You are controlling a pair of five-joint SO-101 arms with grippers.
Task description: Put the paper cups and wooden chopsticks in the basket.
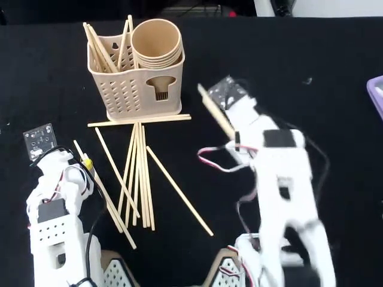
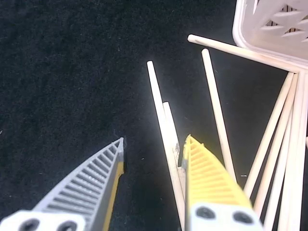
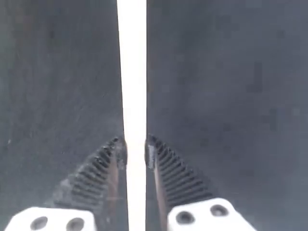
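1. The basket [image 1: 136,89] stands upright in the upper left-centre of the high view on the black table [image 1: 311,60]. Its corner also shows at the upper right of the left wrist view [image 2: 269,29].
2. A stack of paper cups [image 1: 157,39] sits in the basket's right compartment, mouths up.
3. Several sticks, the basket chopsticks [image 1: 99,45], lean in the left compartment with their ends above the rim.
4. The loose chopsticks [image 1: 137,173] lie in a fan on the table just below the basket. One cross chopstick [image 1: 140,121] lies sideways against the basket's base, and one stray chopstick [image 1: 179,191] slants towards the lower centre.
5. The left gripper [image 1: 81,158] is low at the lower left of the high view, beside the leftmost sticks of the fan. In its wrist view [image 2: 154,139] the jaws stand apart, with the grey finger [image 2: 96,178] on one side and the yellow finger [image 2: 207,173] on the other. A pair of sticks [image 2: 163,120] lies just beside the yellow one.
6. The right gripper [image 1: 224,119] is right of centre in the high view. In its wrist view [image 3: 134,142] its jaws are clamped on the held chopstick [image 3: 132,57], which runs straight out beyond the tips. In the high view that stick [image 1: 206,98] slants up and left, just right of the basket.
7. A purple object [image 1: 377,89] shows at the right edge.
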